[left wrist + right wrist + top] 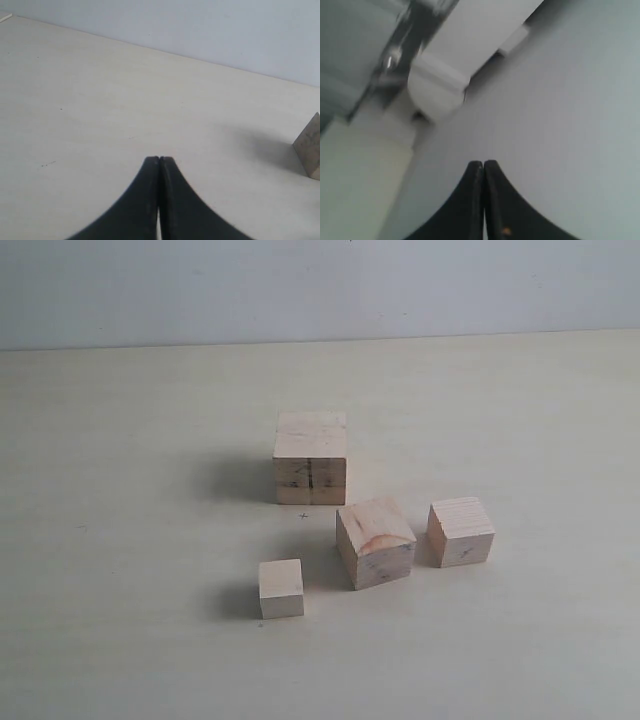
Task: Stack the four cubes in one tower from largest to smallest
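Four pale wooden cubes stand apart on the table in the exterior view. The largest cube [311,457], with a dark line down its front face, is farthest back. The second cube [375,541], with a reddish grain patch, sits in front of it to the right. The third cube [460,531] is further right. The smallest cube [281,588] is nearest the front. No arm shows in the exterior view. My left gripper [159,159] is shut and empty over bare table; a cube's corner [310,150] shows at that view's edge. My right gripper [483,163] is shut and empty, facing a wall.
The pale table [120,570] stretches wide around the cubes, ending at a grey wall [300,285] behind. A small cross mark [304,516] lies on the table before the largest cube. White and dark fixtures [435,85] fill a corner of the right wrist view.
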You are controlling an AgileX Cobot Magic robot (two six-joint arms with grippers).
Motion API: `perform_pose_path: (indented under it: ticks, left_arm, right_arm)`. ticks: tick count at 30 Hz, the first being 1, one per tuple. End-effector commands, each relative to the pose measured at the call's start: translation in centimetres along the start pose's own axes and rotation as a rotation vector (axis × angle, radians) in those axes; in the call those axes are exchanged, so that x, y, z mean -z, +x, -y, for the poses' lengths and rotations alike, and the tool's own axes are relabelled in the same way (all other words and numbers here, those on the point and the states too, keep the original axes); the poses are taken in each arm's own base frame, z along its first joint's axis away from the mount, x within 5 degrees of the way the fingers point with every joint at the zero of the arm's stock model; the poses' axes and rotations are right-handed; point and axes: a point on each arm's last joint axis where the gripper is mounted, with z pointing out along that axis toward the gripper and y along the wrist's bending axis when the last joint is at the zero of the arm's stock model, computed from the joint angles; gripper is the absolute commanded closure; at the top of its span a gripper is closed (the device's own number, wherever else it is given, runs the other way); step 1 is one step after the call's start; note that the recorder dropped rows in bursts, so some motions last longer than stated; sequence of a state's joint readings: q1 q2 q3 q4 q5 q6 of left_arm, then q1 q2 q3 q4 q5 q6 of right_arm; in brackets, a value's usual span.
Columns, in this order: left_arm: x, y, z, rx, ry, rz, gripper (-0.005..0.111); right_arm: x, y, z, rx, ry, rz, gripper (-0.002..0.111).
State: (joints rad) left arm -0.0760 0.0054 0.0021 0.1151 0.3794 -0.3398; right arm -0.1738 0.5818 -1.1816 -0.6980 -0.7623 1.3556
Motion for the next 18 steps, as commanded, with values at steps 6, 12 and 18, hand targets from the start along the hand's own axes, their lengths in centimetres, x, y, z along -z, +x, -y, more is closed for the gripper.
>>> perform_pose_path:
  ticks: [6, 12, 18]
  left_arm:
    - [0.1, -0.3, 0.1, 0.004, 0.014, 0.028, 0.107]
    - [0.1, -0.3, 0.1, 0.004, 0.014, 0.028, 0.107]
    - [0.1, -0.3, 0.1, 0.004, 0.014, 0.028, 0.107]
  right_arm:
    - [-0.7, 11.4, 11.9, 0.247, 0.318, -0.778, 0.108]
    - [4.8, 21.2, 19.5, 0.122, 0.523, -1.038, 0.108]
    - [8.0, 26.1, 22.5, 0.040, 0.585, -1.174, 0.108]
